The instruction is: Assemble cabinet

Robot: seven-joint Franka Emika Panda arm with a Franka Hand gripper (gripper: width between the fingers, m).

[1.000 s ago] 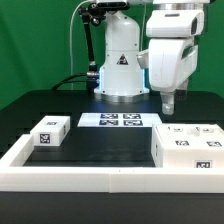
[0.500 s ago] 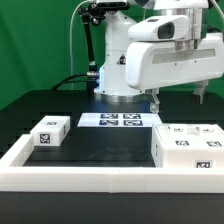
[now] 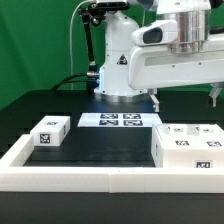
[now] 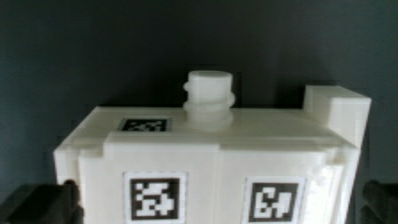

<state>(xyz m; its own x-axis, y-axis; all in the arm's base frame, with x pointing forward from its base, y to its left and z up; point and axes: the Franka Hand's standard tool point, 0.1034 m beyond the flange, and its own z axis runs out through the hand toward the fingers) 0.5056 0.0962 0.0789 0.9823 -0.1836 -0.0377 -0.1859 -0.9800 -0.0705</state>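
Observation:
The cabinet (image 3: 190,147) is a white box with black-and-white tags, standing at the exterior view's right inside the border frame. In the wrist view the cabinet (image 4: 214,160) fills the lower half. It shows two tags on its near face, one tag on top, a small round white knob (image 4: 210,93) and a raised white block (image 4: 338,108). My gripper (image 3: 185,98) hangs above the cabinet, clear of it. Its dark fingers (image 4: 59,200) show at both lower corners of the wrist view, wide apart, holding nothing. A small white tagged piece (image 3: 50,131) lies at the exterior view's left.
The marker board (image 3: 120,120) lies flat at the back middle, in front of the robot base (image 3: 120,65). A low white border frame (image 3: 70,172) runs along the front and left of the black table.
The wrist has swung round and come down slightly. The hand now lies broad across the exterior view's upper right, and the fingers have shifted right above the cabinet. The parts have not moved.

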